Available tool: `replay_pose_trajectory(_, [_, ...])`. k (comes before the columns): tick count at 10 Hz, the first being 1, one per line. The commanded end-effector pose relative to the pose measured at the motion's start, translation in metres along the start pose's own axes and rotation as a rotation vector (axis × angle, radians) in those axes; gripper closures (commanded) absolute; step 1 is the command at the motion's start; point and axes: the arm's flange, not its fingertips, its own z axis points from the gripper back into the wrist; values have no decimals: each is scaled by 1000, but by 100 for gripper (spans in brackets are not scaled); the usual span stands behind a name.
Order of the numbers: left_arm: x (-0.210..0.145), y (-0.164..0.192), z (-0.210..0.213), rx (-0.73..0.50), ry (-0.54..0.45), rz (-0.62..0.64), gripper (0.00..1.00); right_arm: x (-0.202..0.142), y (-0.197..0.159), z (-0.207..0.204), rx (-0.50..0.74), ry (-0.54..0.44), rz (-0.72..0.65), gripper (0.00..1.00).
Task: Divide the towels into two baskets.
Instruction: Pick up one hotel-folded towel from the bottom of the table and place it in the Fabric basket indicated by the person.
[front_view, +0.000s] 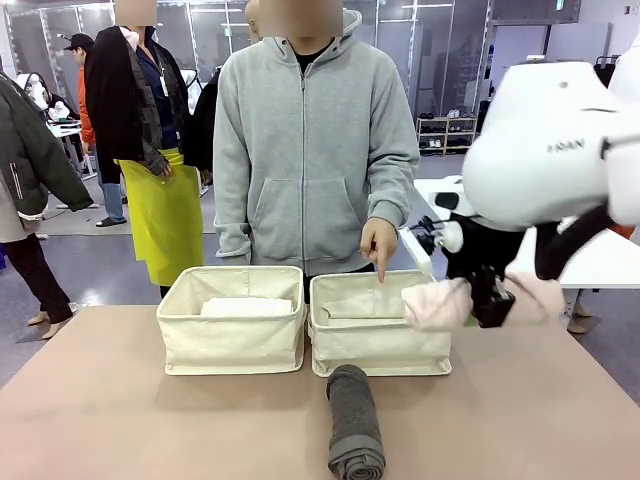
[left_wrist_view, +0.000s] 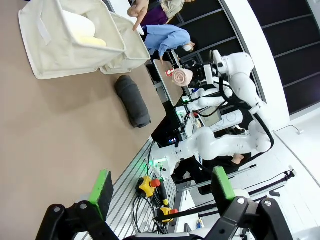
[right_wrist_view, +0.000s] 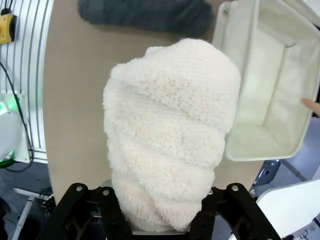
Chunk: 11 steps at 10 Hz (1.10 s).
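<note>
My right gripper (front_view: 490, 298) is shut on the middle of a pale pink towel (front_view: 438, 304), held in the air just right of the right basket (front_view: 378, 345); up close the pink towel (right_wrist_view: 170, 130) hides the gripper (right_wrist_view: 160, 212) fingers. A dark grey towel (front_view: 355, 422) lies on the table in front of that basket. The left basket (front_view: 232, 345) holds a white towel (front_view: 246, 307) and a pale yellow towel (left_wrist_view: 92, 41). My left gripper (left_wrist_view: 162, 186) hangs open and empty, well away from the left basket (left_wrist_view: 60, 52) and the dark grey towel (left_wrist_view: 132, 100).
A person in a grey hoodie stands behind the baskets, one hand (front_view: 379, 245) pointing a finger down into the right basket (right_wrist_view: 272, 70). The brown table (front_view: 120, 420) has free room at front left and right. Other people stand farther back.
</note>
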Motion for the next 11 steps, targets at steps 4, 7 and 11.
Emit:
replay_pose_trajectory(4, [-2,-4,2,-8,-7,-13,0,58,-110,-27,-27,50,5,70])
replay_pose_trajectory(7, [-2,-4,2,-8,-7,-13,0,77,-168,-71,-20,28,9,70])
replay_pose_trajectory(11, [-2,-4,2,-8,-7,-13,0,86,-219,-129,21,-6,1,70])
